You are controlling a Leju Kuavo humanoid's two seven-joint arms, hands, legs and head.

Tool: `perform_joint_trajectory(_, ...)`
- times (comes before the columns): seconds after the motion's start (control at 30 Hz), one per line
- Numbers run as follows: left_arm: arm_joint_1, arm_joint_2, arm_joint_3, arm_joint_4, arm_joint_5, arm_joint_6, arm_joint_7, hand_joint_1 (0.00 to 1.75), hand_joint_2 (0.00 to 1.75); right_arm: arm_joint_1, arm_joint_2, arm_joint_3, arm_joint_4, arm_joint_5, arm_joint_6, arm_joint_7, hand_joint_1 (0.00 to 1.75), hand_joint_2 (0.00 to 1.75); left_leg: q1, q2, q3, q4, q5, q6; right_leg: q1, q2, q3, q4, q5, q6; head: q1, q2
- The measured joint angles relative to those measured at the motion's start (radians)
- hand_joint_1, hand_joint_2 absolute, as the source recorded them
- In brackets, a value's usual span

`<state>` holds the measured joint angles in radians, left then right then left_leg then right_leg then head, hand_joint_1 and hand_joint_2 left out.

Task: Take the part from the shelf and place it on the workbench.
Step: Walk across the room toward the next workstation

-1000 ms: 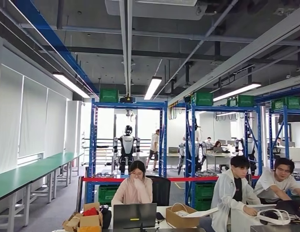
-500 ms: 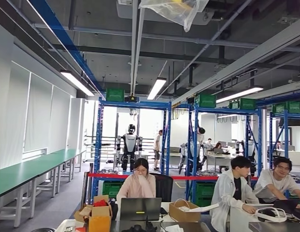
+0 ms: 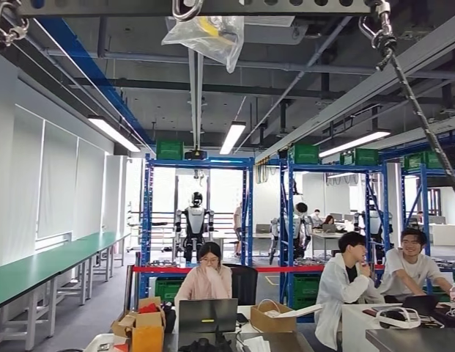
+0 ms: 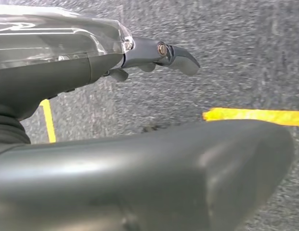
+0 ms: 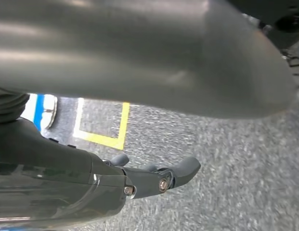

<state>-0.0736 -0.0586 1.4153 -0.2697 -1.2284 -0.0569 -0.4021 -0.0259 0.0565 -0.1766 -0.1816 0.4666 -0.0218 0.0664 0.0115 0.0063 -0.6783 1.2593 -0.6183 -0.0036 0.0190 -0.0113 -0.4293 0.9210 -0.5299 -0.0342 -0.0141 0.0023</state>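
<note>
The left hand [image 4: 155, 55] is seen from its wrist camera hanging over grey speckled floor [image 4: 242, 57], with the thick thumb [image 4: 169, 178] stretched out across the foreground and the darker fingers [image 4: 176, 53] extended straight, well apart from the thumb; nothing is held or touched. The right hand [image 5: 151, 180] is shown in the same manner: fingers [image 5: 182, 171] straight out, thumb [image 5: 140, 53] apart from them, nothing between. Both arms appear to be lowered, as floor with yellow tape lines [image 5: 104, 137] is seen past each hand.

In the head view a workshop hall is seen, looking level or slightly upward. Blue shelves [image 3: 197, 213] carrying green crates [image 3: 169, 149] stand in the middle distance, with another humanoid robot [image 3: 194, 224] behind them. Which item is the part cannot be told at this range, so its position and long axis cannot be given. A long green tabletop [image 3: 42, 264] runs along the left wall. Three people are seated at desks in front, one behind a laptop [image 3: 207, 315], beside cardboard boxes [image 3: 142, 326]. A plastic bag [image 3: 205, 35] hangs from an overhead rail.
</note>
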Motion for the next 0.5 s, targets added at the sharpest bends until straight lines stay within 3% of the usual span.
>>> perform_joint_trajectory(0.03,0.0,0.0,0.001,0.0,0.002,-0.001,0.004,0.0,1.75,0.0,0.0,0.0,0.0,0.002,0.002,0.003,0.0,0.0,0.0,0.0,0.003,0.022,0.001,-0.001,0.001,0.0,-0.011,0.008,0.003,0.001,0.0,0.0)
perform_joint_trajectory(0.07,0.0,0.0,0.002,0.0,0.002,-0.001,0.006,0.0,1.75,0.0,0.0,0.0,0.0,0.002,0.002,0.005,0.0,0.0,0.0,0.0,0.024,0.004,0.018,-0.002,0.001,0.0,-0.021,0.016,0.004,0.001,0.0,0.0)
perform_joint_trajectory(0.13,-0.001,0.0,0.003,0.0,0.002,-0.002,0.008,0.0,1.75,0.0,0.0,-0.001,0.0,0.004,0.002,0.007,0.0,0.0,0.001,0.0,0.106,-0.12,0.067,0.001,0.001,0.0,-0.037,0.034,0.002,0.006,0.0,0.0)
perform_joint_trajectory(0.2,-0.003,-0.001,0.004,0.0,0.002,-0.003,0.008,0.0,1.75,-0.001,0.0,-0.001,0.0,0.005,0.002,0.009,0.0,0.0,0.0,0.0,0.165,-0.223,0.088,0.005,0.003,0.0,-0.052,0.053,-0.002,0.013,0.0,0.0)
perform_joint_trajectory(0.33,-0.005,-0.005,0.005,0.0,0.004,-0.004,0.006,0.0,1.75,-0.002,-0.006,-0.003,0.0,0.012,0.001,0.014,0.0,1.75,-0.001,0.001,0.164,-0.249,0.092,0.022,0.003,0.002,-0.069,0.075,-0.01,0.035,0.0,0.0)
perform_joint_trajectory(0.4,-0.007,-0.008,0.006,0.0,0.007,-0.004,0.005,0.0,1.75,-0.001,-0.01,-0.004,0.0,0.017,0.001,0.017,0.0,1.75,0.003,0.001,0.159,-0.252,0.099,0.034,-0.003,0.006,-0.097,0.137,-0.055,0.05,0.0,0.0)
perform_joint_trajectory(0.47,-0.007,-0.008,0.006,0.0,0.009,-0.005,0.004,0.0,1.75,0.0,-0.012,-0.004,0.0,0.021,0.001,0.025,0.0,1.75,0.003,0.002,0.151,-0.251,0.104,0.04,-0.013,0.008,-0.152,0.261,-0.118,0.063,0.0,0.0)
perform_joint_trajectory(0.5,-0.007,-0.009,0.006,0.0,0.01,-0.005,0.004,0.0,1.75,0.001,-0.013,-0.005,0.0,0.022,0.001,0.03,0.0,1.75,0.003,0.002,0.149,-0.251,0.105,0.042,-0.018,0.008,-0.176,0.314,-0.137,0.069,0.0,0.0)
